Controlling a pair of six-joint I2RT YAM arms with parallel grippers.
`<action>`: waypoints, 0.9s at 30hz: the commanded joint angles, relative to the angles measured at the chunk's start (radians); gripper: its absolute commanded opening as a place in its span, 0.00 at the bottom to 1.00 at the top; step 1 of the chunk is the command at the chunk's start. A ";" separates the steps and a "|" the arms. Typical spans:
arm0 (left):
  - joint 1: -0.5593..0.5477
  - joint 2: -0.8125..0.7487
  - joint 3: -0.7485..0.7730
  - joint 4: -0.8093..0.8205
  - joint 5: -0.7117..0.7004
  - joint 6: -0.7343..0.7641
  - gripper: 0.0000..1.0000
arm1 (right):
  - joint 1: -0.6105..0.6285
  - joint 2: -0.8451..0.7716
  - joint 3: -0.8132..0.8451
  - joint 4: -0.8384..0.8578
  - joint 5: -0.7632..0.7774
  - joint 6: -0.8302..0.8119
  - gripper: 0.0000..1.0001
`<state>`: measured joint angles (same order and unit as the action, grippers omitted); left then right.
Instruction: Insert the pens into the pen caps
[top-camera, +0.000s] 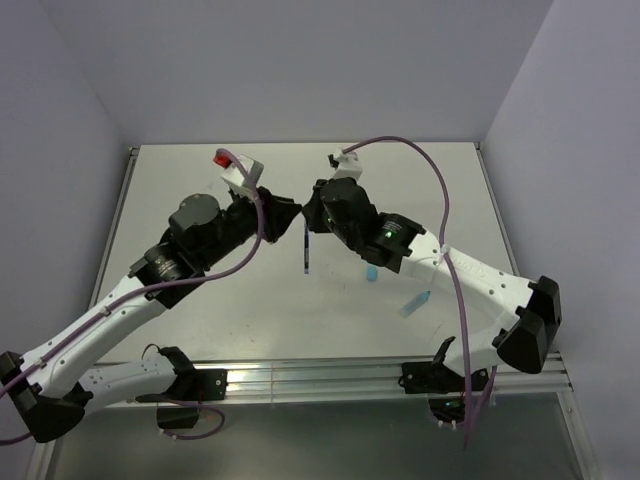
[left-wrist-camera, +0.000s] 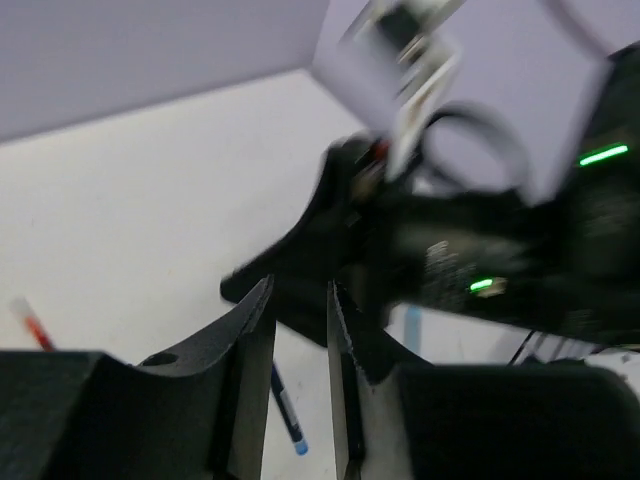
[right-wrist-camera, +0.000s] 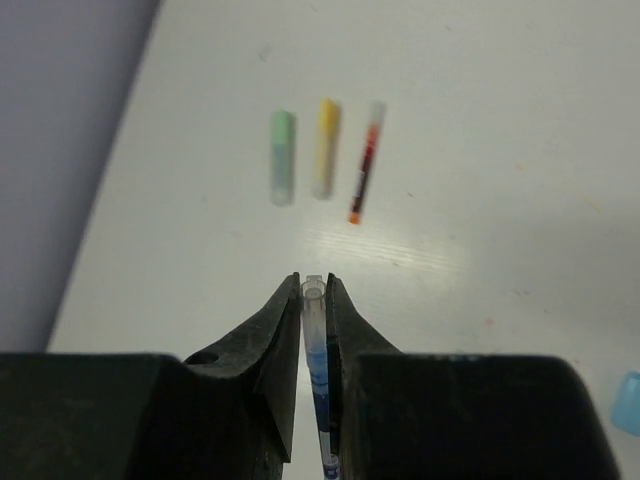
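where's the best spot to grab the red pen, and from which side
Mid-barrel on the red pen, from straight above, pinching across its thin width. It lies flat on the table, so only top and sides are free. The yellow marker lies parallel close by, so shifting toward the pen's orange-tipped end, which sticks out past it, may give more room.

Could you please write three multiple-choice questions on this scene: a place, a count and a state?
1. What lies between the green marker and the red pen? A the yellow marker; B a black cap; C nothing.
2. How many things lie in that row? A two; B three; C five.
3. The right tool is: A open and empty; B shut on the dark blue pen; C shut on a cap.
Answers: A, the right wrist view shows yellow in the middle; B, green, yellow, red; B, its jaws clamp the thin pen.
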<state>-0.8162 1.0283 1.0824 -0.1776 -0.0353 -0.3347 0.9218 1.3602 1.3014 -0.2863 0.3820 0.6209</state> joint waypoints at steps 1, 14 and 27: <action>0.002 -0.042 0.065 0.181 0.044 -0.012 0.31 | -0.035 0.025 0.067 -0.155 -0.006 -0.062 0.00; 0.003 -0.152 0.001 0.035 -0.136 -0.006 0.43 | -0.228 0.313 0.289 -0.021 -0.199 -0.165 0.00; 0.020 -0.221 -0.093 0.027 -0.173 0.028 0.45 | -0.311 0.881 0.771 -0.131 -0.361 -0.098 0.00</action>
<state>-0.8082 0.8253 1.0008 -0.1642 -0.2001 -0.3264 0.6174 2.2055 1.9636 -0.3664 0.0521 0.5034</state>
